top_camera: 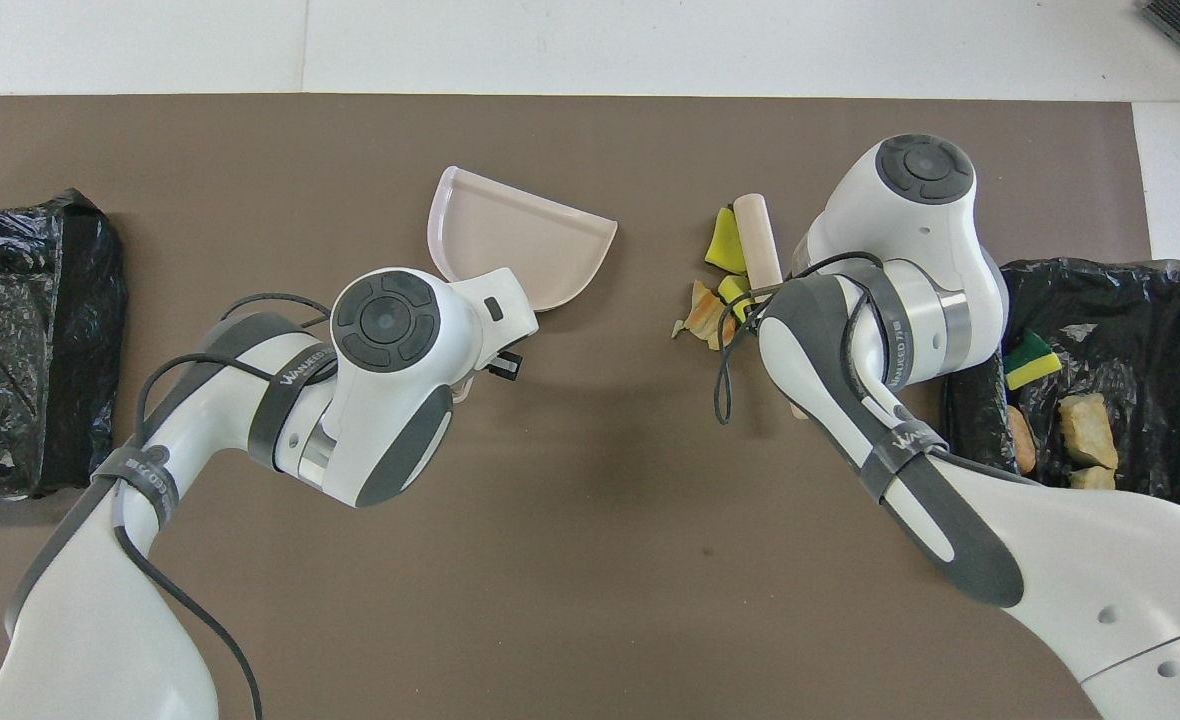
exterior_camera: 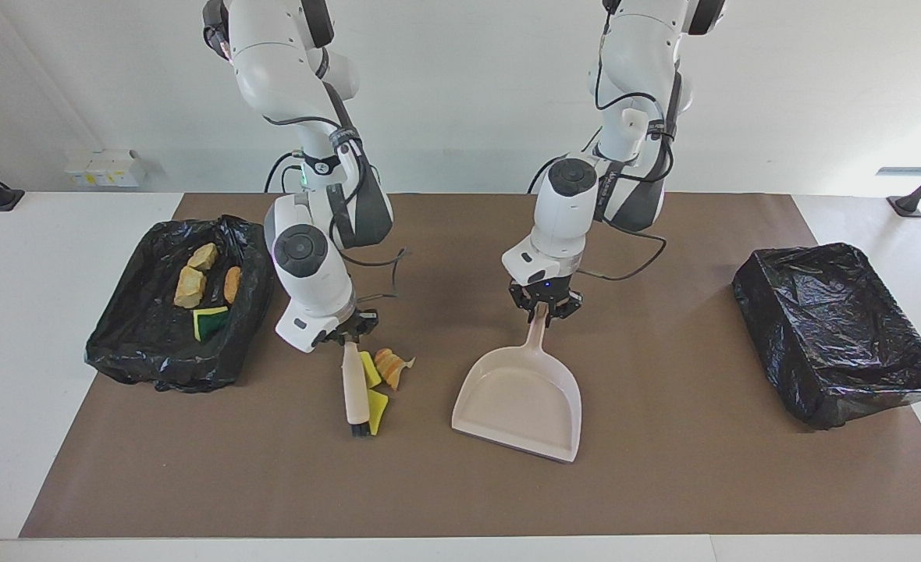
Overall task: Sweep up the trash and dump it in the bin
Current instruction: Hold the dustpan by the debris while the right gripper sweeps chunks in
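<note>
Both claws clamped, brush against the scraps at frame centre

The right gripper (exterior_camera: 343, 337) grips the brush (exterior_camera: 354, 386), bristles toward the lower frame edge, touching two yellow sponge pieces (exterior_camera: 372, 389); an orange chunk (exterior_camera: 390, 367) lies just beside. The left gripper (exterior_camera: 544, 305) pinches the dustpan (exterior_camera: 521, 402) handle, mouth angled down-frame. Overhead, both claws are hidden by their wrists. More scraps lie in the bin (exterior_camera: 136, 343) at mid-left.

Robotics laboratory: two white arms (exterior_camera: 304, 257) at a paper-covered white table (exterior_camera: 31, 312) against a bare wall (exterior_camera: 460, 94).
</note>
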{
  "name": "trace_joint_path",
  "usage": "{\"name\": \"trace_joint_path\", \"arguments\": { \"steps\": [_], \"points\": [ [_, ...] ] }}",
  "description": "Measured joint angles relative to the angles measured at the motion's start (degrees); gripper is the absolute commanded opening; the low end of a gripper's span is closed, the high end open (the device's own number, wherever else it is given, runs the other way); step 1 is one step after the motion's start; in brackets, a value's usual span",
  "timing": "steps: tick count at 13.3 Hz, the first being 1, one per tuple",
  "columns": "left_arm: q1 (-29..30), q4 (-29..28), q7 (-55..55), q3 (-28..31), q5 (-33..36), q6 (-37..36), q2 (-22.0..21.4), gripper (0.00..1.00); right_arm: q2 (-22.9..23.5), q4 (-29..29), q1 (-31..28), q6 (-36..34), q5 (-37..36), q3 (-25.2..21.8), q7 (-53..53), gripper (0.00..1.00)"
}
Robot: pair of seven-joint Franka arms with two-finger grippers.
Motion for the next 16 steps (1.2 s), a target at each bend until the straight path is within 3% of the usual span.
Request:
{"name": "trace_joint_path", "arguments": {
  "steps": [6, 11, 16],
  "points": [
    [7.4, 3.4, 29.2, 0.3, 0.1, -10.9, -3.6, 0.00, -3.1, 1.2, 1.6, -5.3, 4.1, -0.1, 8.5, 0.00],
    [9.3, 2.7, 51.1, 0.2, 0.1, -13.3, -5.4, 0.00, -8.1, -0.5, -0.9, -9.3, 1.3, -0.8, 10.0, 0.00],
    [9.1, -0.9, 58.6, -0.6, 0.1, -13.3, -5.6, 0.00, -7.4, -6.2, -0.9, -5.7, -3.9, -0.9, 8.0, 0.00]
  ]
}}
